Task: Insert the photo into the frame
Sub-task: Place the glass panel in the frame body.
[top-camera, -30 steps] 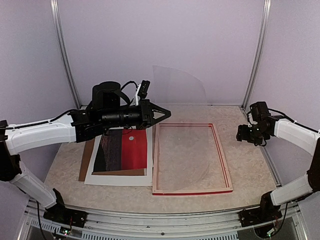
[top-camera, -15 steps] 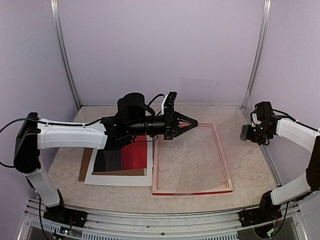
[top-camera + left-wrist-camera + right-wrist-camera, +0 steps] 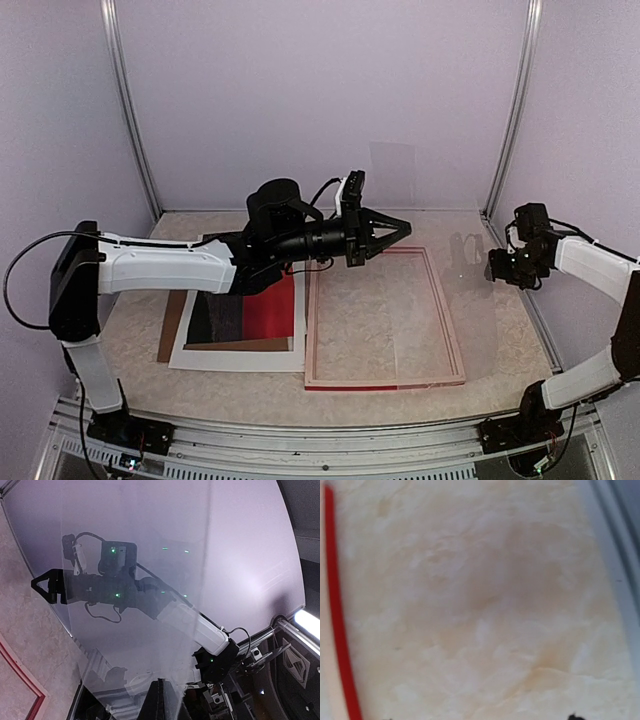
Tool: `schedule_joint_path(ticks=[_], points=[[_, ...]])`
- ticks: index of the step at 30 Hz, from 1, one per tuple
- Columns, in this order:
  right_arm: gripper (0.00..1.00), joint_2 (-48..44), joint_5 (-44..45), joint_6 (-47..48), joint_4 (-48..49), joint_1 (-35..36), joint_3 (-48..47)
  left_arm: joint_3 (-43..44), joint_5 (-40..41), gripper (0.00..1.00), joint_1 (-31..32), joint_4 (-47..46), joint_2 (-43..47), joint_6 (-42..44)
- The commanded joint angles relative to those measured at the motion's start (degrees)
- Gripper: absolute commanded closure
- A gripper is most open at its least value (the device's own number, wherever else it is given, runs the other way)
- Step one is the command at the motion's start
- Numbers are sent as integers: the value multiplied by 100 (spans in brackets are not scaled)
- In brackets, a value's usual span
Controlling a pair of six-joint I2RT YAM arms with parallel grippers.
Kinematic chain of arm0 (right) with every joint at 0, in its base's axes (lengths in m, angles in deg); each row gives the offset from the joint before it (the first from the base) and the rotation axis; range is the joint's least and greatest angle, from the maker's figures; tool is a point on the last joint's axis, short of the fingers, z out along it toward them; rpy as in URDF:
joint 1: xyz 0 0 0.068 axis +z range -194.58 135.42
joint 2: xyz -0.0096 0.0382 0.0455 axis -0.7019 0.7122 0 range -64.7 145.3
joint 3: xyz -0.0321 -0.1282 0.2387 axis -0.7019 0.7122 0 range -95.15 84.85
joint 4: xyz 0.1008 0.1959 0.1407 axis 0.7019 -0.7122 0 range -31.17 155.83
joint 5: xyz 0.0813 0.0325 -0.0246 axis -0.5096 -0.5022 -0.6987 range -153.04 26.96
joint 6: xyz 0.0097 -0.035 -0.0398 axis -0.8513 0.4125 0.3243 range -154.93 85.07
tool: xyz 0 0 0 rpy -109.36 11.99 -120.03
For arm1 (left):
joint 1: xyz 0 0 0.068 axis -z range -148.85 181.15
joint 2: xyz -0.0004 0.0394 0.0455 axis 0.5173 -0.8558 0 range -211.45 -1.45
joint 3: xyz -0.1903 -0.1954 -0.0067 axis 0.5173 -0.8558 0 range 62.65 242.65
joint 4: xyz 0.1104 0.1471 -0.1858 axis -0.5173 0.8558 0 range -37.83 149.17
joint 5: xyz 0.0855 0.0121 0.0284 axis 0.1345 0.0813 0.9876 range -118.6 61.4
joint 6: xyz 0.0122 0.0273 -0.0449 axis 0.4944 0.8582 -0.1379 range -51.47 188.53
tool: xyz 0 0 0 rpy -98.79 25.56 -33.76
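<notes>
Pale lilac walls [image 3: 320, 100] braced by aluminium posts [image 3: 125, 110] close in the work space on three sides. The table [image 3: 500, 340] has a mottled beige, stone-patterned top. The frame [image 3: 385, 383] lies flat on it right of centre, its opening showing the tabletop inside the red border. Just left of the frame lies a white mat sheet [image 3: 235, 358], with a brown backing board [image 3: 172, 330] showing from under its left side. The photo [image 3: 270, 315] lies on the mat sheet, partly hidden beneath the left arm, its red half nearest the frame. A clear sheet [image 3: 392, 172] stands nearly upright above the frame's far edge. The left gripper [image 3: 400, 227] has its jaws pinched together on the sheet's left edge. The right gripper [image 3: 495, 268] hangs over bare table to the right of the frame, jaws apart and holding nothing.
</notes>
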Motion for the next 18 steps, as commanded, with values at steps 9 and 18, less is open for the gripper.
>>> schedule_joint_path(ticks=[9, 18], points=[[26, -78, -19, 53, -13, -444, -204, -366, 332, 100, -263, -242, -642, -461], [27, 5, -276, 83, 68, -445, -138, -559, 138, 100, -735, 1194, -1120, 306]])
